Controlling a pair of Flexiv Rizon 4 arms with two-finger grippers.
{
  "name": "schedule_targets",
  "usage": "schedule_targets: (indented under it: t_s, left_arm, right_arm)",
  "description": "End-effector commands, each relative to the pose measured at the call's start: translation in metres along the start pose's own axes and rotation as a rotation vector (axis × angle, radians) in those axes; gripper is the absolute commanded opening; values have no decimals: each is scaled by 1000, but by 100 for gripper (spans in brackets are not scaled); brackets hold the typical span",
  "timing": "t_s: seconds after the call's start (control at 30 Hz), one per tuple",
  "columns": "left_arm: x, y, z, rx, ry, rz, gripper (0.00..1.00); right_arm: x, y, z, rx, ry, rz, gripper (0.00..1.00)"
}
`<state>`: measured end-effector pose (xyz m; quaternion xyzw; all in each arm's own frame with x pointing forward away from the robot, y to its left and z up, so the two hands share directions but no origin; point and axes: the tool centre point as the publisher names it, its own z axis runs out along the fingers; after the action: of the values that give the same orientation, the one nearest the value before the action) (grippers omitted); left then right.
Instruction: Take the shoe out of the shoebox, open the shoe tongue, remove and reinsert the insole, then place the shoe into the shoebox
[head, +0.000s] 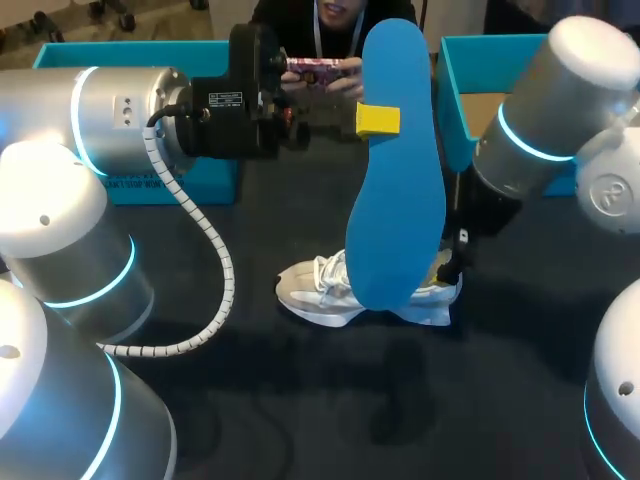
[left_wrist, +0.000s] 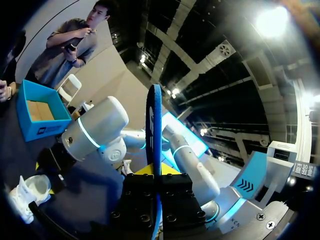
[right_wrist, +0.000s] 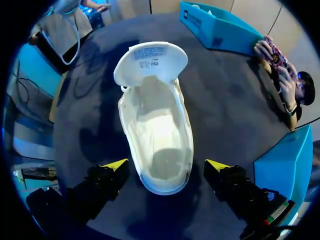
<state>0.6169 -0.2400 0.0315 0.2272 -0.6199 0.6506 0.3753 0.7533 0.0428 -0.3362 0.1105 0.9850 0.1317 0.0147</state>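
The blue insole (head: 400, 170) stands upright in the air above the table, with my left gripper (head: 378, 120) shut on its upper part. In the left wrist view the insole (left_wrist: 156, 125) rises edge-on from between the left gripper's (left_wrist: 159, 172) fingers. The white shoe (head: 320, 290) lies on the dark table below and behind the insole. In the right wrist view the shoe (right_wrist: 157, 125) has its tongue (right_wrist: 150, 62) folded open and its inside bare. My right gripper (right_wrist: 167, 165) is open, with the shoe's heel between its yellow fingertips (right_wrist: 116, 164), which stand clear of it.
A teal shoebox (head: 190, 185) stands at the back left behind my left arm. A second teal box (head: 465, 100) stands at the back right, close behind my right arm (head: 530, 130). The left arm's white cable (head: 215, 260) hangs over the table's left part.
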Motion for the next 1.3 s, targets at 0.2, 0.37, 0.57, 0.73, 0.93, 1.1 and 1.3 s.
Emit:
schedule_targets:
  t_s: [0.2,0.37,0.57,0.73,0.93,1.1,1.3]
  left_arm:
    - [0,1,0,2,1,0,0]
    - [0,1,0,2,1,0,0]
    - [0,1,0,2,1,0,0]
    - [0,1,0,2,1,0,0]
    - [0,1,0,2,1,0,0]
    - [0,1,0,2,1,0,0]
    - [0,1,0,2,1,0,0]
  right_arm:
    - [1,8,-1,74,4,-10,100]
    - [0,16,-5,163,-8,-28,100]
    - [-6,17,0,160,-6,-32,100]
    - [-5,14,3,143,-1,-38,100]
    - [1,17,-1,110,31,-29,100]
    - [1,17,-1,110,31,-29,100]
    - [1,17,-1,110,31,-29,100]
